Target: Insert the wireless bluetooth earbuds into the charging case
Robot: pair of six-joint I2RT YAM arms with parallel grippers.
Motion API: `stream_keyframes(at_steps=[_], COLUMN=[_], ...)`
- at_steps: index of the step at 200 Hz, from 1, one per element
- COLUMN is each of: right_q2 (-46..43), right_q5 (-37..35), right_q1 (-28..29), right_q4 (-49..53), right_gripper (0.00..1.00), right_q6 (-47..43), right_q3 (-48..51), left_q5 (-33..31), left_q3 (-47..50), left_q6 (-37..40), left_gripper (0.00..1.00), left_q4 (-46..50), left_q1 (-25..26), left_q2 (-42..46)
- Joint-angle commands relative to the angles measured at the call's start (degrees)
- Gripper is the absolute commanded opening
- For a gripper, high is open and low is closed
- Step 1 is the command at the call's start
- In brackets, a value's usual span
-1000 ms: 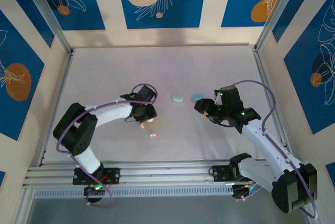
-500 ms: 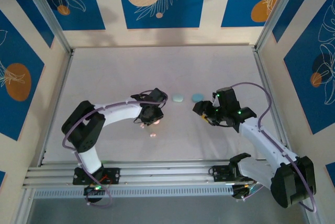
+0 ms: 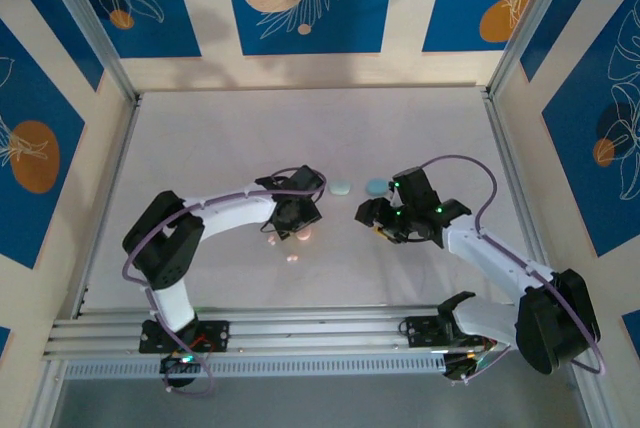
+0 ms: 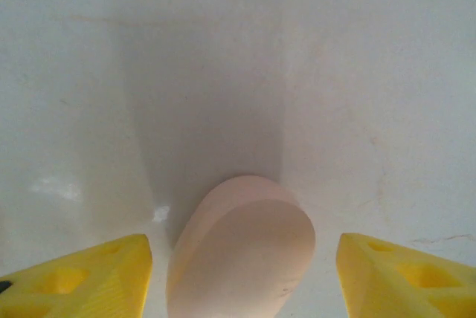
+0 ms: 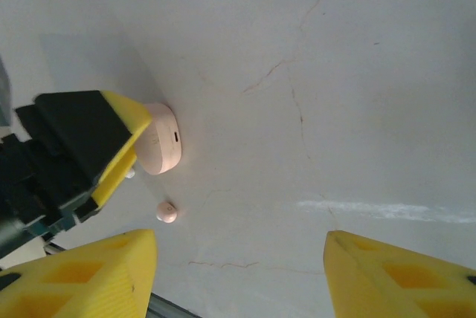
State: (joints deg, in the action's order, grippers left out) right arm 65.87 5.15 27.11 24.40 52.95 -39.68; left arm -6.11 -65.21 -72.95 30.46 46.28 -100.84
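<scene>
1. Top view: the left pincer (image 3: 300, 220) hangs over the pink charging case (image 3: 304, 233) mid-tabletop (image 3: 200, 138). A pink earbud (image 3: 291, 258) lies loose just nearer the bases. Two pale blue cases (image 3: 341, 187) sit beyond. The right pincer (image 3: 372, 216) is close by.
2. Left wrist: pincer wide, yellow fingers (image 4: 74, 281) flanking the case with a gap on each side, gripping nothing.
3. Right wrist: pincer (image 5: 242, 273) wide, nothing between. The earbud (image 5: 166, 212) is near the case, not touching.
4. Likely step: bring the right pincer to the case. Come down, pinch it gently and keep it steady. Cannot tell whether the lid is open.
5. No brand or writing legible.
</scene>
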Motion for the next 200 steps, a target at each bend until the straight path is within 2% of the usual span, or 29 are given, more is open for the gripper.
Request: stream_keyframes(at_steps=[1, 35, 39, 58, 83, 93, 109, 121, 142, 177, 200], right_q2=[2.33, 8.68, 9.56, 15.22, 24.16, 27.53, 32.72, 36.06, 41.22, 47.19, 49.69], right_q5=[-3.45, -12.21, -12.84, -12.20, -11.51, -11.96, -13.05, -13.34, -15.41, -19.73, -18.41], right_q1=[2.38, 9.86, 10.59, 12.70, 16.31, 17.80, 19.84, 20.99, 22.55, 24.36, 25.08], right_q4=[-1.94, -6.55, -6.95, -6.73, -2.81, -0.32, 3.68, 6.51, 12.51, 19.97, 20.59], right_gripper=[0.62, 0.63, 0.63, 0.66, 0.68, 0.69, 0.69, 0.69, 0.70, 0.70, 0.70], right_q6=[-2.58, -8.48, -8.65, -7.96, -6.44, -5.98, -5.14, -5.25, -5.44, -5.86, -7.31], right_q3=[-2.94, -5.72, -6.15, -9.90, -17.28, -20.62, -25.86, -29.28, -34.81, -42.08, -44.73], left_q5=[-7.36, -18.36, -19.74, -24.47, -26.67, -27.80, -28.13, -27.36, -27.21, -25.96, -24.88], left_q3=[-1.74, 2.46, 3.15, 6.76, 11.65, 13.90, 17.31, 19.30, 21.23, 21.79, 21.97], left_q6=[2.91, 12.13, 12.64, 16.72, 21.51, 23.18, 26.21, 28.74, 29.72, 30.85, 30.86], left_gripper=[0.70, 0.75, 0.78, 0.83, 0.85, 0.89, 0.90, 0.95, 0.96, 0.96, 0.97], left_q4=[4.11, 2.10, 2.17, 1.83, 1.35, 0.64, -1.33, -3.06, -4.23, -4.66, -4.92], left_q1=[0.59, 0.14, -0.02, -1.37, -4.83, -5.90, -7.72, -8.84, -10.44, -11.82, -12.27], left_q2=[6.36, 17.99, 19.51, 26.61, 35.79, 39.31, 45.12, 48.91, 53.22, 54.61, 54.26])
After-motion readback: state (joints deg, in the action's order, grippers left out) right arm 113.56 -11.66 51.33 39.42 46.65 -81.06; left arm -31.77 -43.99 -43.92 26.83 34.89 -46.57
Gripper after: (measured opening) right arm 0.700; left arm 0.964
